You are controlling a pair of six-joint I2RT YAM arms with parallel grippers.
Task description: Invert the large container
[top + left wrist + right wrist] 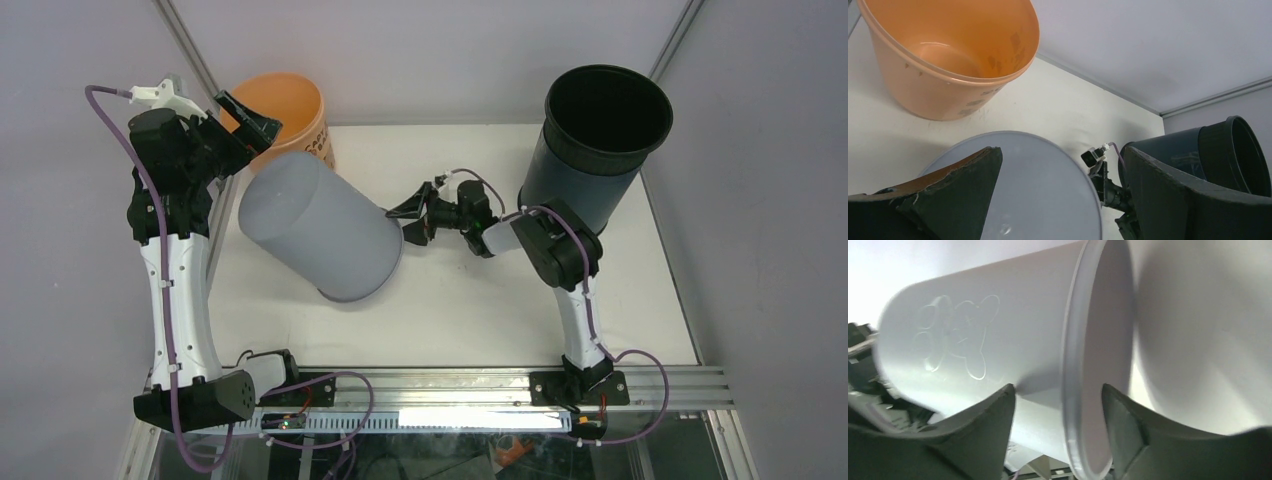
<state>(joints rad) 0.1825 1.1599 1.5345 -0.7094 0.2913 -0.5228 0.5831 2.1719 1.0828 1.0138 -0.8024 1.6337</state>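
grey container (318, 225) tipped, rim (1075, 365) down | right gripper (402, 222) spread astride rim to lever | left gripper (250, 120) spread over base (1043, 190)

White forearm shells (180, 290), black joints (555, 250), thin purple cables (107, 90) clipped along both arms, black wedge-shaped fingers (948, 200)

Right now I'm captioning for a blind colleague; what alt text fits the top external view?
A large grey container tilts on the white table, its rim straddled by the open right gripper. The open left gripper hovers by its raised base, near an orange bucket; a black pot stands upright far right.
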